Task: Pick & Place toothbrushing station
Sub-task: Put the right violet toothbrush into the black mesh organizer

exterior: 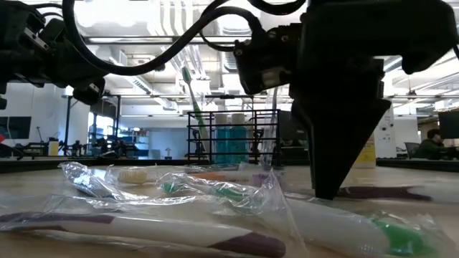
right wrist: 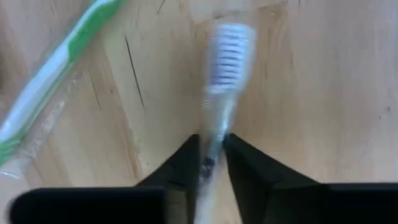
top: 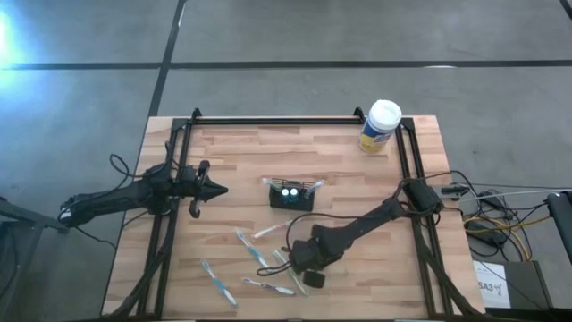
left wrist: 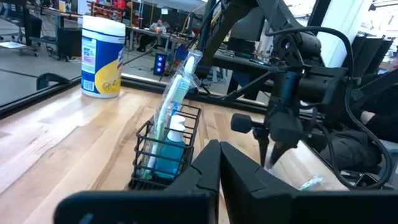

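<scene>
right gripper (right wrist: 211, 155) closing on clear-wrapped toothbrush (right wrist: 225, 68) | left gripper (top: 219, 189) clenched, empty | black mesh holder (top: 293, 196)

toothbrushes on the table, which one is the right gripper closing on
The wrapped toothbrush between the right gripper fingers, white bristles forward; the green-striped toothbrush lies off to one side.

We can read almost nothing here. The canister (left wrist: 101, 56) on the table (top: 232, 161) carries a yellow and blue label, but we cannot make out its print in either the left wrist or the high view. A white sheet (top: 493, 284) beside the table shows dark characters that we take for "SA3", though we are not sure of them.
</scene>
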Robot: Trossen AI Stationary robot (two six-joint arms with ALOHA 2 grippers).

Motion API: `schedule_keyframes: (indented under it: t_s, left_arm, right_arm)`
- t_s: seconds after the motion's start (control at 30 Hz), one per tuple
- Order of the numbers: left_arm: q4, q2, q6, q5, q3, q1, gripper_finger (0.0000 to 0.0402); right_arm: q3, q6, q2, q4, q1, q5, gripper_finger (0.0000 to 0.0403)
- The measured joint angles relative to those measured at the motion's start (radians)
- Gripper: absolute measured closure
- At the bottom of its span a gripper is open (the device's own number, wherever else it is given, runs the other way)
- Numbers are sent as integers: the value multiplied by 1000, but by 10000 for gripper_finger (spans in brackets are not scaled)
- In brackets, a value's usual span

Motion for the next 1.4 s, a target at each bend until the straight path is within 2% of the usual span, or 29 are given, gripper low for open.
schedule_keyframes:
  t_s: [0.1, 0.17, 0.27, 0.43, 0.57, 0.73, 0.83, 0.97, 1.07, 1.2, 1.4]
  left_arm:
    - [-1, 0, 0, 0, 0, 0, 393]
    - [-1, 0, 0, 1, 0, 0, 390]
    - [-2, 0, 1, 1, 0, 0, 387]
    - [-3, 0, 5, 1, 0, 0, 390]
    - [-3, 1, 12, 1, 0, 1, 393]
    - [-3, 2, 13, 2, 0, 1, 389]
    - [-3, 2, 13, 2, 0, 1, 388]
    - [-3, 2, 14, 1, 0, 0, 393]
    - [-3, 2, 22, 2, -1, 0, 393]
    - [-3, 2, 59, 1, -3, 0, 388]
    - [-3, 2, 56, 0, -3, 0, 389]
  right_arm:
    - [3, -51, -7, -6, 0, 2, 383]
    - [9, -94, -17, -11, 6, 10, 385]
    - [11, -110, -46, -32, 28, 100, 388]
    - [14, -205, -176, 3, 75, 206, 393]
    - [5, -372, -280, 122, 112, 264, 393]
    - [-53, -593, -453, 301, 120, 268, 393]
    - [-167, -699, -578, 426, 111, 266, 393]
    - [-393, -766, -794, 666, 88, 256, 393]
    - [-596, -777, -950, 843, 64, 208, 393]
    - [-841, -744, -1151, 1017, 43, 203, 393]
    - [-1115, -716, -1367, 1206, 40, 203, 392]
